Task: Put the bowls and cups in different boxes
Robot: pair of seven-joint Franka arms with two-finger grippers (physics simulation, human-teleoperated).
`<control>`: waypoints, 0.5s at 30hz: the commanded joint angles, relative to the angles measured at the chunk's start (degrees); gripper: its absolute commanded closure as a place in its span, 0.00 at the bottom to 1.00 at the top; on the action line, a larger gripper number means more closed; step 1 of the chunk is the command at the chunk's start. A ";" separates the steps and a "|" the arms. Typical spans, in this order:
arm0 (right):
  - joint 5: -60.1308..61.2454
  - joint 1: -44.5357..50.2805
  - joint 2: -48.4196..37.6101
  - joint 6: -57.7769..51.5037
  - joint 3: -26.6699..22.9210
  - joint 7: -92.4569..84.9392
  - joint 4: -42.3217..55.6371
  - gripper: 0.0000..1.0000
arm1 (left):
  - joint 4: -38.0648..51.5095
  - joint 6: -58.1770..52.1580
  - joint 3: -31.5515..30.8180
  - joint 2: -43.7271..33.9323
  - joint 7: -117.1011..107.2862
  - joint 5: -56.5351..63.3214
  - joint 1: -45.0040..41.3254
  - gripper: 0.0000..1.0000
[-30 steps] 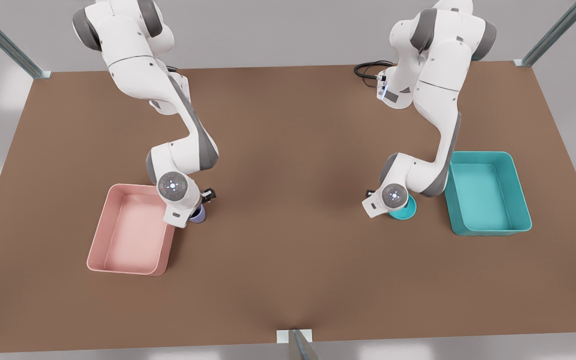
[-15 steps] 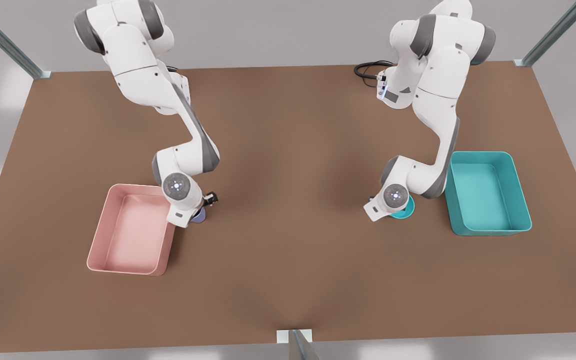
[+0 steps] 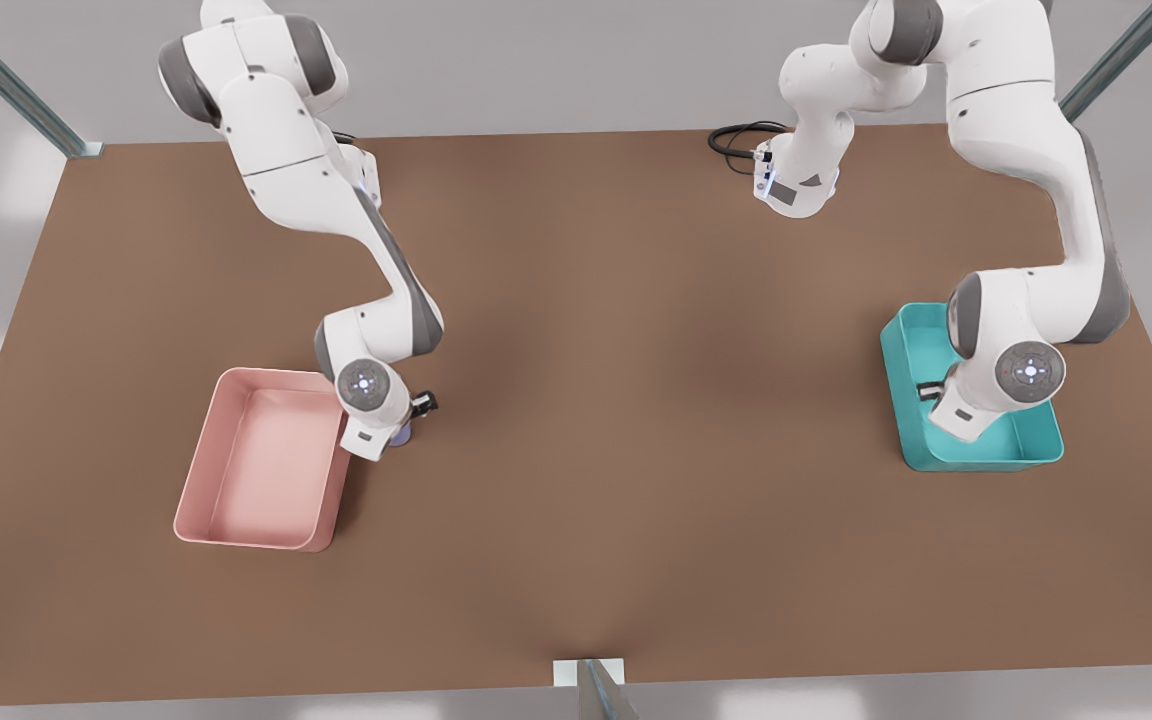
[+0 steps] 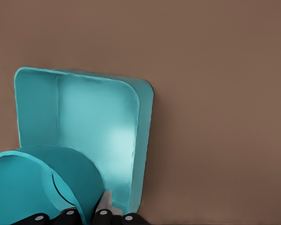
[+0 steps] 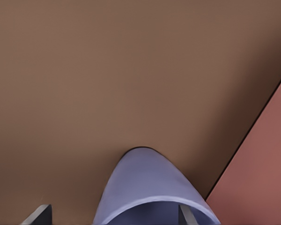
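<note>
The left gripper (image 4: 86, 216) hangs over the teal box (image 3: 976, 455), at the 3 o'clock side of the tabletop (image 3: 596, 400) in the front view, and its fingers (image 4: 104, 205) are closed on the rim of the teal bowl (image 4: 33, 187); the left wrist view shows the bowl held above the box's near end with the box floor visible beyond it. The carry step looks nearly done here, so the next move calls for lowering the bowl inside the walls and letting the fingers part.

The right gripper (image 5: 114, 214) is down around the lavender cup (image 5: 150, 192), which stands on the tabletop just beside the pink box (image 3: 261, 465), at the box's 2 o'clock corner in the front view. One finger sits on each side of the cup's rim with a gap showing at both, so they appear spread and not yet pinching. That arm's next move is judged to be closing on the cup, lifting it and carrying it toward 9 o'clock over the pink wall
</note>
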 commanded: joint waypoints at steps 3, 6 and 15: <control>0.02 -0.10 0.29 1.65 -0.02 -0.45 0.11 0.41 | -5.98 8.78 2.56 1.76 2.71 -0.32 2.16 0.79; 0.02 -0.10 0.55 1.56 -0.02 -0.80 0.29 0.61 | -8.88 15.64 3.79 3.34 2.71 -0.41 3.56 0.79; 0.64 -0.89 -1.82 -5.12 -0.02 -1.42 7.76 0.79 | -10.28 24.26 3.79 11.34 2.71 -0.41 6.64 0.55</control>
